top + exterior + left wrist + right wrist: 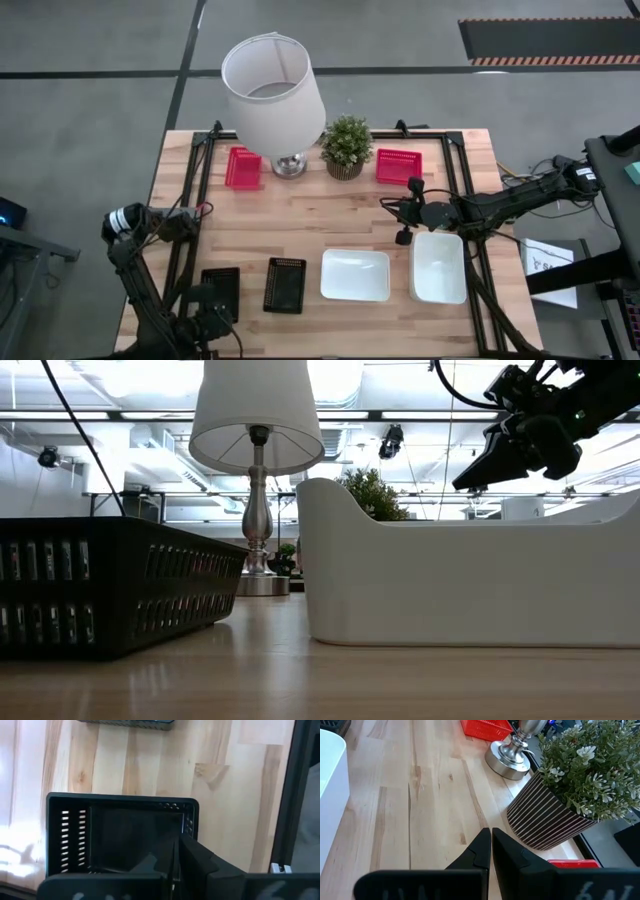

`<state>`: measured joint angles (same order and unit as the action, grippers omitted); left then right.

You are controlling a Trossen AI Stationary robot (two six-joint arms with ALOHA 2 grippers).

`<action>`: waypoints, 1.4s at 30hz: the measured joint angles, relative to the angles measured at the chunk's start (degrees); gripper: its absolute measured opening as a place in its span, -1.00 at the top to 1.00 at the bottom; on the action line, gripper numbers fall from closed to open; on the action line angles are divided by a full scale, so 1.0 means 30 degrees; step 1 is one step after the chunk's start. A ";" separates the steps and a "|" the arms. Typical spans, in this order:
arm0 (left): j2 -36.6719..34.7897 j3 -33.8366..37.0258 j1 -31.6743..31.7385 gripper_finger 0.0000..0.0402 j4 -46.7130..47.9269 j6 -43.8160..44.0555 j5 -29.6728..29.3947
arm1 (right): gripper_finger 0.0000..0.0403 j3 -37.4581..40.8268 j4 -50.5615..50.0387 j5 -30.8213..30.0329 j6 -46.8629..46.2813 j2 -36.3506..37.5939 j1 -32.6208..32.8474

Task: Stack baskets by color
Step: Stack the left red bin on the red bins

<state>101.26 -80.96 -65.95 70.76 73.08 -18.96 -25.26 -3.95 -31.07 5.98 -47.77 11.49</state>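
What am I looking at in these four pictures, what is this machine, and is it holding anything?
This is a robot with two dark arms at a wooden table, each ending in a two-finger gripper. One picture looks straight down from above, one looks level across the tabletop, and the other two come from small cameras on the arms' wrists.

On the table are a lamp, a potted plant, two red baskets at the back, and black and white baskets at the front.

The left gripper looks closed above a black basket. A second black basket sits beside it.

The right gripper is shut and holds nothing. It hangs above the table near the plant.
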 joint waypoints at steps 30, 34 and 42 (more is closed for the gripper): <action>-0.8703 0.7088 1.1432 0.95 -0.0780 -0.9557 -0.2433 | 0.96 0.0084 -0.0004 -0.0007 0.0189 0.0000 0.0342; -1.0571 0.9638 1.4295 0.95 -0.2604 -0.9506 -0.2439 | 0.96 0.0080 -0.0007 -0.0007 0.0189 0.0000 0.0342; -1.1315 1.2057 2.0174 0.95 -0.7135 -1.0302 -0.2440 | 0.96 0.0066 -0.0007 -0.0013 0.0168 0.0036 0.0342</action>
<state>67.31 -44.79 -5.43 49.35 42.17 -26.28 -25.06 -3.97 -31.11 6.48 -47.66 12.51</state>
